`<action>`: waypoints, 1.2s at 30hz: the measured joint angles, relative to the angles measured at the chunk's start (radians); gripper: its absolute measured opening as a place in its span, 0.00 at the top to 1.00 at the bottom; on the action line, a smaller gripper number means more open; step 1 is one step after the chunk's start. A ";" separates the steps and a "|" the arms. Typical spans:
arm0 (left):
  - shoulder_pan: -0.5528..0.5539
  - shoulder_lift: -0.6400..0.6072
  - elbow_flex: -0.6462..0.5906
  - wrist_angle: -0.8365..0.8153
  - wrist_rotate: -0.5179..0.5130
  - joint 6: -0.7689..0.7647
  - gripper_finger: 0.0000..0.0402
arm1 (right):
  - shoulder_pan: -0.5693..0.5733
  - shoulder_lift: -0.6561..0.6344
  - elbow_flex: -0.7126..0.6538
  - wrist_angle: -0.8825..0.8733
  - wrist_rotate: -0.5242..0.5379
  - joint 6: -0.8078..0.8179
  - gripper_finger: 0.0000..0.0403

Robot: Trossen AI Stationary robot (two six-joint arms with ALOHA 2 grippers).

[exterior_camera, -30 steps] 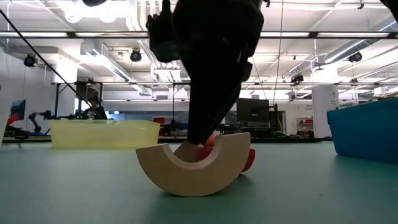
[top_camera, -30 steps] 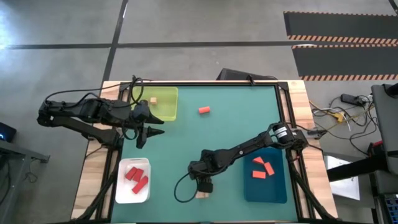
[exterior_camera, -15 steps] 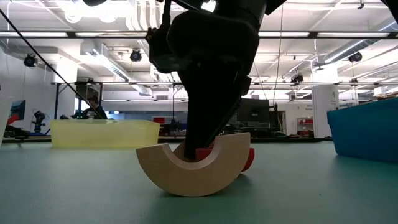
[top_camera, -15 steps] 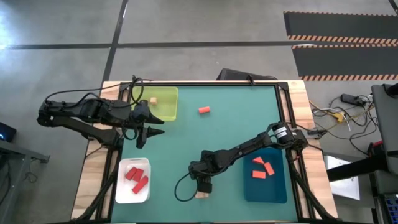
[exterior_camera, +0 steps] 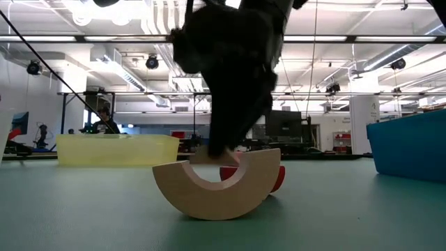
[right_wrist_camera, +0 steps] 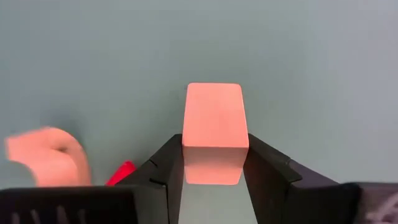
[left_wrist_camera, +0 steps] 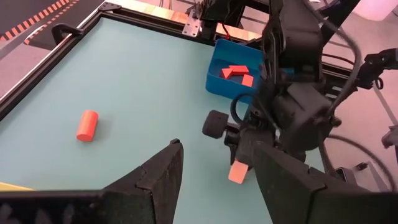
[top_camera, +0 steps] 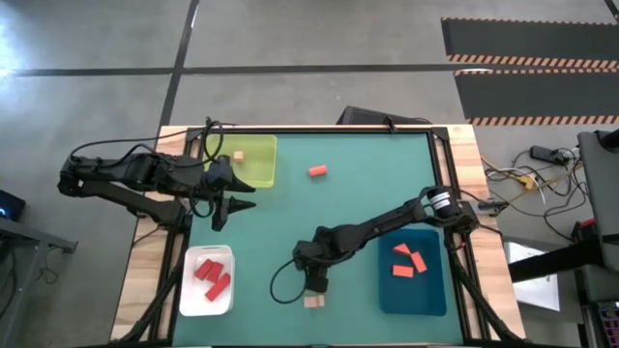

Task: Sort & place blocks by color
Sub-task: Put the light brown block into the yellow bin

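Observation:
My right gripper (top_camera: pixel 315 282) is near the table's front middle, shut on a small tan block (right_wrist_camera: pixel 214 115). Just on its near side a tan arch block (exterior_camera: pixel 217 188) rests on its curved back with both ends up. A red block (exterior_camera: pixel 277 178) lies behind the arch. An orange cylinder (top_camera: pixel 317 171) lies far back on the mat. My left gripper (top_camera: pixel 236 199) hangs open and empty beside the yellow-green tray (top_camera: pixel 259 166), which holds a tan cube (top_camera: pixel 237 156). My right gripper pinches the tan block by two opposite sides (right_wrist_camera: pixel 189 138) between its two fingers. The fingers come from above, pointing down. In the low view the block (exterior_camera: pixel 208 159) sits just above the arch's hollow, seemingly off the mat.
A white tray (top_camera: pixel 190 290) at the front left holds red blocks. A blue tray (top_camera: pixel 426 295) at the front right holds orange blocks. A black cable (top_camera: pixel 279 290) loops on the mat beside the right gripper. Open green mat lies in the middle.
My right gripper has shut its fingers on the tan block and has risen a little with it, which uncovers more of the red block behind the arch. The arch has stayed where it was.

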 joint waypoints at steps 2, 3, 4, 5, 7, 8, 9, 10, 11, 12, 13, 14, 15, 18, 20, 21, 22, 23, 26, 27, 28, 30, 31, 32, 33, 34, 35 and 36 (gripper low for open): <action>0.000 0.000 0.000 0.000 0.000 0.007 0.56 | -0.012 -0.032 0.001 -0.003 0.001 0.008 0.70; 0.000 0.000 0.000 0.000 0.000 0.010 0.56 | -0.019 -0.046 0.001 -0.001 0.001 0.010 0.70; 0.000 0.000 0.000 0.001 0.000 0.016 0.56 | -0.026 -0.064 0.001 0.000 0.001 0.010 0.70; 0.000 0.000 0.000 0.001 0.000 0.024 0.56 | -0.033 -0.078 0.000 0.000 0.003 0.010 0.70; 0.000 0.000 0.000 0.002 0.000 0.037 0.56 | -0.046 -0.110 -0.004 0.000 0.020 0.010 0.70; 0.000 0.000 0.000 0.002 0.000 0.047 0.56 | -0.053 -0.126 -0.005 0.003 0.032 0.010 0.70; 0.000 0.000 0.000 0.003 0.001 0.057 0.56 | -0.059 -0.146 -0.006 0.009 0.045 0.008 0.70; 0.000 0.000 0.000 0.005 0.001 0.071 0.56 | -0.066 -0.165 -0.009 0.013 0.060 0.007 0.70; 0.000 0.000 0.000 0.007 0.001 0.082 0.56 | -0.073 -0.187 -0.012 0.021 0.077 0.007 0.70; 0.000 0.000 0.000 0.010 0.001 0.095 0.56 | -0.080 -0.204 -0.015 0.035 0.099 0.006 0.70; 0.000 0.001 0.000 0.016 0.001 0.107 0.56 | -0.086 -0.221 -0.018 0.052 0.120 -0.001 0.70; 0.000 0.004 0.000 0.029 0.001 0.119 0.56 | -0.090 -0.236 -0.021 0.070 0.141 -0.011 0.70; 0.000 0.007 0.000 0.045 0.002 0.132 0.56 | -0.095 -0.251 -0.027 0.092 0.160 -0.018 0.70; 0.000 0.015 0.000 0.091 0.003 0.162 0.56 | -0.109 -0.290 -0.044 0.172 0.188 -0.046 0.70; 0.000 0.023 0.000 0.138 0.006 0.172 0.56 | -0.119 -0.321 -0.067 0.228 0.188 -0.063 0.70; 0.000 0.026 0.000 0.157 0.006 0.177 0.56 | -0.123 -0.339 -0.085 0.269 0.188 -0.073 0.70; 0.000 0.030 0.000 0.178 0.007 0.182 0.56 | -0.128 -0.353 -0.102 0.308 0.188 -0.085 0.70; 0.000 0.034 0.000 0.201 0.008 0.184 0.56 | -0.133 -0.369 -0.121 0.343 0.188 -0.092 0.70; 0.000 0.036 0.000 0.227 0.009 0.185 0.56 | -0.150 -0.413 -0.191 0.465 0.187 -0.113 0.70; 0.000 0.040 0.000 0.239 0.009 0.185 0.56 | -0.153 -0.428 -0.218 0.521 0.188 -0.121 0.70; 0.000 0.042 0.000 0.250 0.009 0.184 0.56 | -0.155 -0.446 -0.247 0.579 0.188 -0.129 0.70; 0.000 0.045 0.000 0.254 0.009 0.180 0.56 | -0.159 -0.477 -0.306 0.700 0.186 -0.136 0.70; 0.000 0.048 0.000 0.264 0.009 0.172 0.56 | -0.162 -0.491 -0.336 0.761 0.184 -0.136 0.70; 0.001 0.051 0.000 0.279 0.009 0.162 0.56 | -0.162 -0.504 -0.368 0.818 0.184 -0.136 0.70; 0.002 0.052 0.000 0.284 0.009 0.157 0.56 | -0.163 -0.516 -0.399 0.878 0.183 -0.137 0.70; 0.006 0.053 0.000 0.289 0.010 0.154 0.56 | -0.165 -0.523 -0.429 0.938 0.184 -0.137 0.70; 0.008 0.056 0.000 0.303 0.009 0.152 0.56 | -0.165 -0.530 -0.458 1.003 0.184 -0.141 0.70; 0.010 0.060 0.000 0.319 0.009 0.145 0.56 | -0.165 -0.537 -0.487 1.067 0.184 -0.144 0.70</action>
